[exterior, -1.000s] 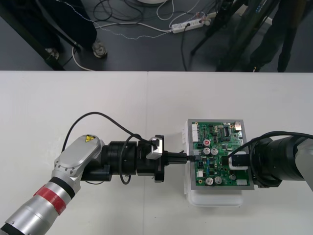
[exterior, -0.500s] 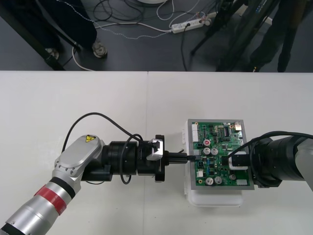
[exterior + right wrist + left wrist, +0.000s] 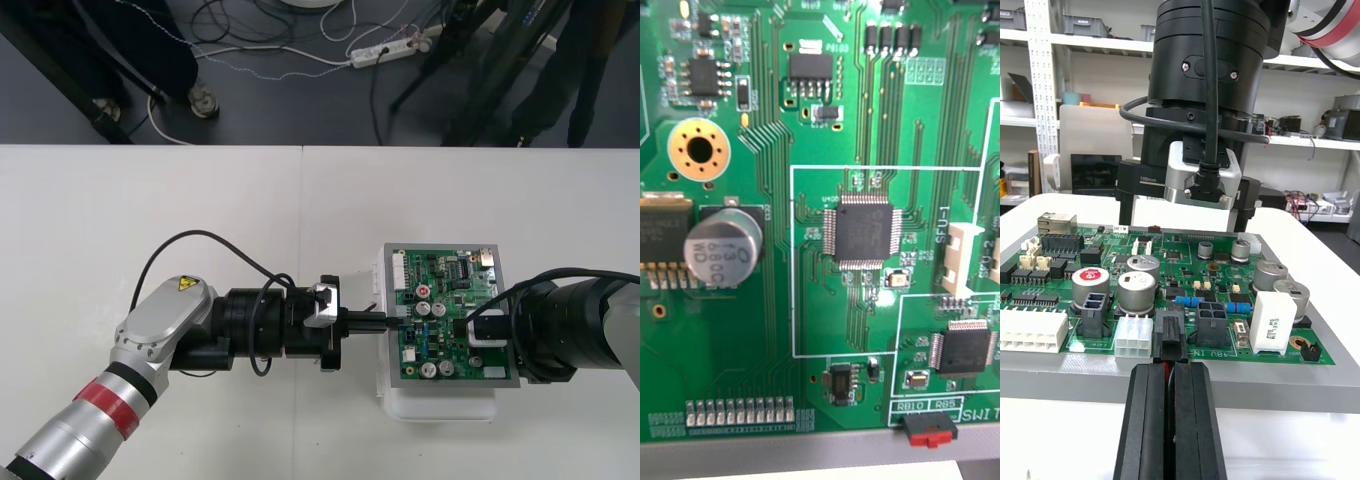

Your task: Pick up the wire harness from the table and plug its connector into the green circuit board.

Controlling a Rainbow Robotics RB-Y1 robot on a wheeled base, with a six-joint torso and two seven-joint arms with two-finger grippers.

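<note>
Left black-fingered gripper [image 3: 384, 322] is clenching the thin wire harness [image 3: 1159, 363] by its small black plug [image 3: 1171, 339], inching right since a second ago; plug is sitting at the flat green circuit board's [image 3: 452, 298] left edge; seating is looking close, unconfirmed; right gripper [image 3: 482, 331] is hovering over board.

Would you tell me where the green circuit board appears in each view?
Front view: board right of centre, between left gripper and right gripper.
Right wrist view: board close up, from above.
Left wrist view: board beyond left gripper, shut on the plug.
Shared landmark: silver capacitors.
</note>
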